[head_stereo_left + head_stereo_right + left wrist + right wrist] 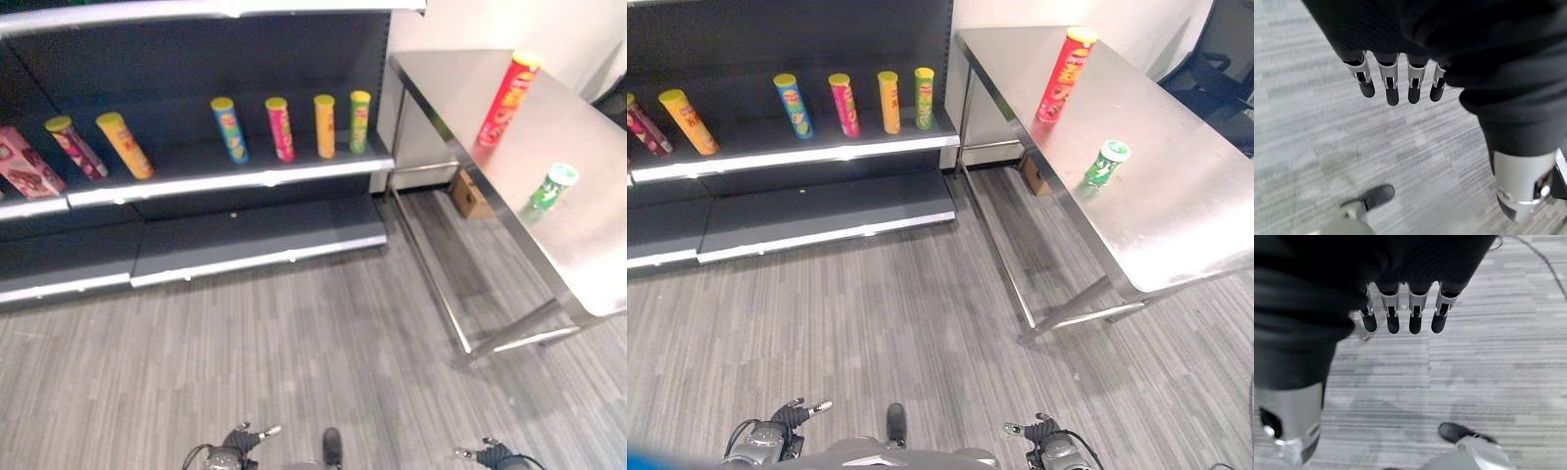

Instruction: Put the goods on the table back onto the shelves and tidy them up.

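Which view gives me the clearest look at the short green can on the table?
The right eye view: the short green can stands well inside the picture, upright on the steel table, apart from the tall red can. The left eye view shows it too, nearer the picture's edge. The wrist views look at the floor.

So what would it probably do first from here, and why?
Probably step toward the steel table on its right. Two goods stand there, a tall red chip can and a short green can. The left hand and right hand hang open over the floor, holding nothing, apparently too far off to reach either.
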You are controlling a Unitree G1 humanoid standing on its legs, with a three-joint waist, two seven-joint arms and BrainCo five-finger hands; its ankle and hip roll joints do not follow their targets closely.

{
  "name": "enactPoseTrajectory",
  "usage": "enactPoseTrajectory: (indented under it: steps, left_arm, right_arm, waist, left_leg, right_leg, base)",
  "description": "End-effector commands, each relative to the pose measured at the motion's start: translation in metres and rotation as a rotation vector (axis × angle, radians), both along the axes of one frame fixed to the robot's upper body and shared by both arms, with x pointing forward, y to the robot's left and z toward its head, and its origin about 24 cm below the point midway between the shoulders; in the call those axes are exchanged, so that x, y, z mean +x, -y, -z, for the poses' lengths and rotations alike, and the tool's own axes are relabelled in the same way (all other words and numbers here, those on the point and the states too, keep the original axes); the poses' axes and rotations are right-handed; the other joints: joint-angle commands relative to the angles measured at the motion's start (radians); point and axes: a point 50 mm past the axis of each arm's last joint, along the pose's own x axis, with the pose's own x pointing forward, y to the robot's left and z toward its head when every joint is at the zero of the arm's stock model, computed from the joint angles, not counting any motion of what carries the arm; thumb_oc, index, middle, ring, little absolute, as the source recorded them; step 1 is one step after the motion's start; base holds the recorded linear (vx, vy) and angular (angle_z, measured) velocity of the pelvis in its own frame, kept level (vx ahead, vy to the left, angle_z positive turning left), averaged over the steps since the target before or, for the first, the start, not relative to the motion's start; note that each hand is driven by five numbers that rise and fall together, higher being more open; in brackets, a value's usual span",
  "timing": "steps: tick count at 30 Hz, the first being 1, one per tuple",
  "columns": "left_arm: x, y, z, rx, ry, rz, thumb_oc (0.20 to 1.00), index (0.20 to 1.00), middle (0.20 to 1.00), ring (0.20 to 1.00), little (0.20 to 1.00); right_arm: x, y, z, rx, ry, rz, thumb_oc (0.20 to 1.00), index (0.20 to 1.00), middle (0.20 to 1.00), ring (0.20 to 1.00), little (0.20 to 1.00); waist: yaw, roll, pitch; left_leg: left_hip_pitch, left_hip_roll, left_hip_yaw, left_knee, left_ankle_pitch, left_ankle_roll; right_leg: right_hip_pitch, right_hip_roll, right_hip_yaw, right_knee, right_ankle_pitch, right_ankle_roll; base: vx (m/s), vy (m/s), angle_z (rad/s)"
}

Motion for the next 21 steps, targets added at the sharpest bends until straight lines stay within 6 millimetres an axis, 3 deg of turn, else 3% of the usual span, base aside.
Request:
enactPoseTrajectory:
  steps: [1,3,4,5,6,9,10,11,12,16,21]
  left_arm:
    - [0.007,-0.003,-0.003,0.029,0.018,0.043,1.000,1.000,1.000,1.000,1.000]
    - [0.011,-0.003,-0.004,0.031,0.026,0.052,1.000,1.000,1.000,1.000,1.000]
    - [0.011,-0.003,-0.005,0.034,0.023,0.057,1.000,1.000,1.000,1.000,1.000]
    - [0.011,-0.003,-0.005,0.034,0.023,0.057,1.000,1.000,1.000,1.000,1.000]
    - [0.011,-0.002,-0.004,0.030,0.023,0.061,1.000,1.000,1.000,1.000,1.000]
    - [0.018,0.002,-0.006,0.028,0.042,0.093,1.000,1.000,1.000,1.000,1.000]
    - [0.020,0.003,-0.006,0.028,0.049,0.101,1.000,1.000,1.000,1.000,1.000]
    - [0.023,0.004,-0.008,0.031,0.057,0.115,1.000,1.000,1.000,1.000,1.000]
    - [0.025,0.004,-0.008,0.032,0.058,0.122,1.000,1.000,1.000,1.000,1.000]
    - [0.027,0.006,-0.008,0.028,0.066,0.133,1.000,1.000,1.000,1.000,1.000]
    - [0.021,0.010,-0.004,0.022,0.040,0.136,1.000,1.000,1.000,1.000,1.000]
  right_arm:
    - [0.018,0.020,-0.012,-0.061,0.050,-0.050,1.000,1.000,1.000,1.000,1.000]
    - [0.020,0.019,-0.012,-0.057,0.062,-0.040,1.000,1.000,1.000,1.000,1.000]
    - [0.020,0.019,-0.012,-0.057,0.065,-0.036,1.000,1.000,1.000,1.000,1.000]
    - [0.020,0.019,-0.012,-0.057,0.065,-0.036,1.000,1.000,1.000,1.000,1.000]
    - [0.019,0.018,-0.012,-0.054,0.070,-0.027,1.000,1.000,1.000,1.000,1.000]
    - [0.018,0.020,-0.012,-0.063,0.066,-0.026,1.000,1.000,1.000,1.000,1.000]
    - [0.020,0.021,-0.013,-0.065,0.073,-0.025,1.000,1.000,1.000,1.000,1.000]
    - [0.022,0.021,-0.014,-0.062,0.077,-0.019,1.000,1.000,1.000,1.000,1.000]
    - [0.021,0.021,-0.014,-0.061,0.076,-0.016,1.000,1.000,1.000,1.000,1.000]
    - [0.017,0.023,-0.013,-0.063,0.070,-0.004,1.000,1.000,1.000,1.000,1.000]
    - [0.011,0.028,-0.013,-0.074,0.054,0.011,1.000,1.000,1.000,1.000,1.000]
  waist:
    - [0.000,-0.002,0.028]
    - [-0.015,0.001,0.057]
    - [-0.021,0.006,0.065]
    - [-0.020,0.005,0.064]
    - [-0.022,0.021,0.075]
    - [-0.024,0.047,0.090]
    - [-0.027,0.050,0.097]
    - [-0.030,0.044,0.103]
    - [-0.031,0.039,0.101]
    - [-0.039,0.024,0.100]
    - [-0.042,0.025,0.070]
  left_leg:
    - [0.004,0.020,-0.005,0.006,-0.081,-0.066]
    - [0.038,0.004,0.004,0.006,-0.101,-0.046]
    - [0.051,0.005,0.012,0.006,-0.112,-0.043]
    - [0.050,0.004,0.012,0.006,-0.112,-0.043]
    - [0.072,0.013,0.026,0.006,-0.126,-0.042]
    - [0.092,0.041,0.032,0.006,-0.132,-0.058]
    - [0.097,0.042,0.037,0.006,-0.132,-0.062]
    - [0.107,0.038,0.040,0.006,-0.139,-0.068]
    - [0.110,0.033,0.043,0.006,-0.142,-0.069]
    - [0.140,0.018,0.035,0.006,-0.167,-0.079]
    - [0.161,0.030,0.020,0.006,-0.186,-0.097]
  right_leg:
    - [-0.070,0.010,-0.010,0.083,0.181,0.007]
    - [-0.135,-0.026,-0.030,0.237,0.263,0.000]
    - [-0.162,-0.036,-0.043,0.285,0.274,-0.006]
    - [-0.163,-0.037,-0.042,0.287,0.273,-0.006]
    - [-0.220,-0.066,-0.087,0.319,0.229,-0.029]
    - [-0.231,-0.017,-0.126,0.099,0.139,-0.053]
    - [-0.241,0.011,-0.110,-0.001,0.154,-0.048]
    - [-0.225,0.044,-0.080,-0.198,0.206,-0.026]
    - [-0.226,0.052,-0.059,-0.268,0.234,-0.015]
    - [-0.212,0.072,-0.004,-0.406,0.296,0.006]
    - [-0.164,0.067,-0.041,-0.423,0.310,-0.012]
  base:
    - [0.11,0.215,0.09]
    - [0.07,0.165,0.05]
    - [0.06,0.117,0.00]
    - [0.12,0.163,0.03]
    - [0.12,0.126,-0.01]
    - [0.13,0.058,-0.23]
    - [0.13,-0.007,-0.34]
    - [0.14,-0.015,-0.25]
    - [0.15,-0.028,-0.09]
    - [0.15,-0.040,0.03]
    - [0.19,-0.114,0.53]
